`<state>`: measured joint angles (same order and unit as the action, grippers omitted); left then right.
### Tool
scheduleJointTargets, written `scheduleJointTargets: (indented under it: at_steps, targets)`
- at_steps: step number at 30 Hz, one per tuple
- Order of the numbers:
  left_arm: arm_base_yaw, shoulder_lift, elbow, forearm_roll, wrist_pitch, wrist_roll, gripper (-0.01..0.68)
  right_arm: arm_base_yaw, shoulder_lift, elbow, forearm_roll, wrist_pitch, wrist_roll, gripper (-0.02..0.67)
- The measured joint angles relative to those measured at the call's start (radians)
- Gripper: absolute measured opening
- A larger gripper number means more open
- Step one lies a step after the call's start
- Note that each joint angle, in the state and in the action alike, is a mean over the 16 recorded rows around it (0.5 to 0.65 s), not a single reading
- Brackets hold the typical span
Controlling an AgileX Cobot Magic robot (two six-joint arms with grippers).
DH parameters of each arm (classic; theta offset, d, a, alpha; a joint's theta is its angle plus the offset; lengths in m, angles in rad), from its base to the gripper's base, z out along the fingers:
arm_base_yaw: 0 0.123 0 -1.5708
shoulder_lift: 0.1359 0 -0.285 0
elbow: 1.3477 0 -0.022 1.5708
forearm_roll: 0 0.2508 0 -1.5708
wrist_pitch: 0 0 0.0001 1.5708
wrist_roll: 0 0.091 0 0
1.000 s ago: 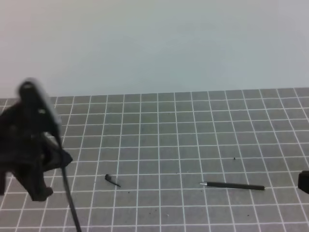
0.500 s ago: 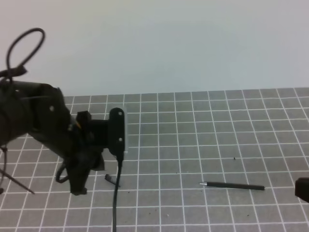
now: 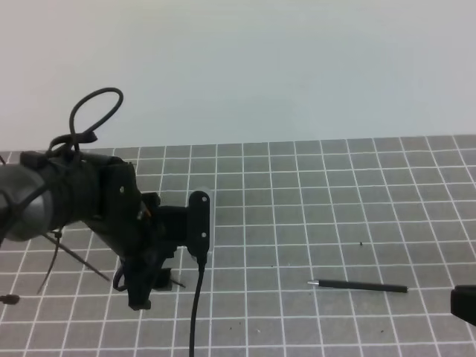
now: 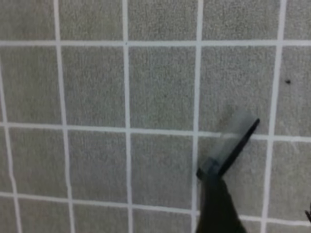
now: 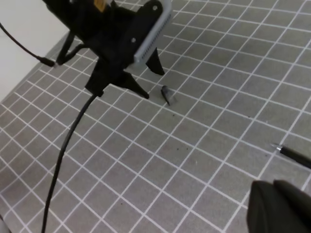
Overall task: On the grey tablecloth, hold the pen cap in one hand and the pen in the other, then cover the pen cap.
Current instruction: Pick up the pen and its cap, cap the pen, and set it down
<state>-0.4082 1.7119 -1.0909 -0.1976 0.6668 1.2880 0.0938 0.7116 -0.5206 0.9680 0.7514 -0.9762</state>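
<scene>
The pen cap (image 5: 166, 93), tiny and black with a thin clip, lies on the grey tablecloth (image 3: 297, 223). My left gripper (image 5: 153, 83) hangs just left of the cap with its two pointed fingers spread, open and empty. In the high view the gripper (image 3: 149, 291) half hides the cap (image 3: 176, 282). The left wrist view shows the cap (image 4: 238, 148) close, low and right of centre. The pen (image 3: 358, 285), thin and black with a pale tip pointing left, lies flat to the right. My right gripper (image 3: 465, 303) sits at the right edge, just beyond the pen's end, shut and empty.
The left arm's black cable (image 3: 195, 320) drops to the front edge of the cloth. A thin rod (image 3: 78, 256) sticks out to the arm's left. A few dark specks (image 3: 361, 243) dot the cloth. A pale wall rises behind the far edge.
My left arm has swung in from the far left to the pen cap, and its jaws have stayed open. The pen and the cap have stayed put; the right gripper has moved a little toward the front and left.
</scene>
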Motion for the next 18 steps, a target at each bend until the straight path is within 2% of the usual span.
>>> scheduleJointTargets:
  at_steps: [12,15,18]
  targets:
    - [0.0,0.086,-0.002,0.046,-0.08,0.033,0.368,0.0,0.0,0.0,-0.013,0.017,0.0,-0.008]
    - [0.0,0.102,-0.002,0.051,-0.087,0.03,0.34,0.0,0.0,0.0,-0.017,0.02,0.0,-0.008]
    - [0.0,0.113,-0.002,0.054,-0.086,0.021,0.282,0.0,0.0,0.0,-0.021,0.021,0.0,-0.008]
